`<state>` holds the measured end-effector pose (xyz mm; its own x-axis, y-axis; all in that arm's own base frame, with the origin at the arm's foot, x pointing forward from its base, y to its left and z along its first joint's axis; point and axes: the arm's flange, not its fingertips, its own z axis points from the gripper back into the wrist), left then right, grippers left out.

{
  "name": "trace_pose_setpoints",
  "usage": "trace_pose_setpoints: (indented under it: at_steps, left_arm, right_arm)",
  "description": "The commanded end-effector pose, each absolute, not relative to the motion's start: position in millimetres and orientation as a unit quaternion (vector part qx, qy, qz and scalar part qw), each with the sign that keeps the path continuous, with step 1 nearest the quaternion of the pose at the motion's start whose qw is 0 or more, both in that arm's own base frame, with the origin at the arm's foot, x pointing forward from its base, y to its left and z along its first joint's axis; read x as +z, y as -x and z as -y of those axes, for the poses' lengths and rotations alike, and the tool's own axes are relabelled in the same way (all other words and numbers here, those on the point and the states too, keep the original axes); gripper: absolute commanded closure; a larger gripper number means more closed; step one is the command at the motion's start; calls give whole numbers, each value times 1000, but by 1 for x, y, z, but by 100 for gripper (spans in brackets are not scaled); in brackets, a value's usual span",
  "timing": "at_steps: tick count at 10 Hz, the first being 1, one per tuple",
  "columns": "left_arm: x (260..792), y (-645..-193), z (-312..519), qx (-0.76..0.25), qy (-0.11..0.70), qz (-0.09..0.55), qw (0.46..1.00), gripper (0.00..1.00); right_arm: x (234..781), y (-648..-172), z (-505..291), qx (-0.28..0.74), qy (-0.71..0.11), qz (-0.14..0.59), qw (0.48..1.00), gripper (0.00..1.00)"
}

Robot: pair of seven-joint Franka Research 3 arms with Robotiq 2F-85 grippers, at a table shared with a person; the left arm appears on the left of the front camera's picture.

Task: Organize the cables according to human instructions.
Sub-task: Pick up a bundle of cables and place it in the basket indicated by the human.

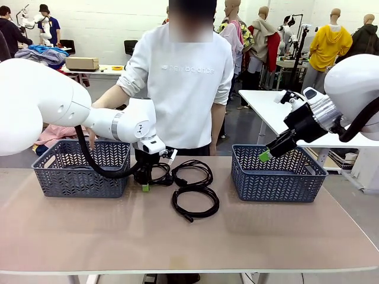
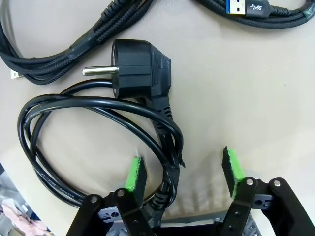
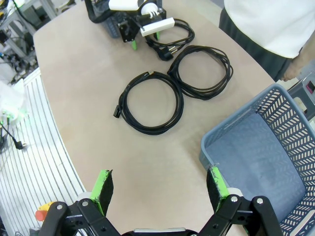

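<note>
Straddling coiled cord (image 2: 171,147) — left hand (image 2: 183,169), jaws apart, plug (image 2: 140,69) just beyond.

In the front view the left gripper (image 1: 145,187) is hiding much of the plugged cord (image 2: 140,69) under it. Beyond the left gripper, the braided cables (image 2: 110,27) are running off the wrist picture's top edge; the cord's loop is disappearing beneath the gripper's base.

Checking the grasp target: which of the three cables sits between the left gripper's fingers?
The smooth power cord with the round pin plug; its strands pass between the left gripper's pads. The two braided cables lie clear of it.
</note>
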<state>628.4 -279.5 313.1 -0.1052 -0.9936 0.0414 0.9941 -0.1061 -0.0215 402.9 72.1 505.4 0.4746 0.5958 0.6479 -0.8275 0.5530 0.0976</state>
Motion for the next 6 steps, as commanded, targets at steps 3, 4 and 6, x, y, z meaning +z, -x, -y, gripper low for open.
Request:
trace_pose_setpoints:
  at_steps: [3, 4, 6]
  left_arm:
    - [312, -634, 276, -739, 18, 9, 674, 59]
    - [312, -634, 276, -737, 18, 8, 675, 69]
    - [313, -634, 276, -738, 20, 8, 675, 88]
  right_arm:
    - [506, -405, -71, 430, -215, 293, 826, 0]
    - [506, -405, -71, 430, -215, 293, 826, 0]
    - [506, -405, -71, 430, -215, 293, 826, 0]
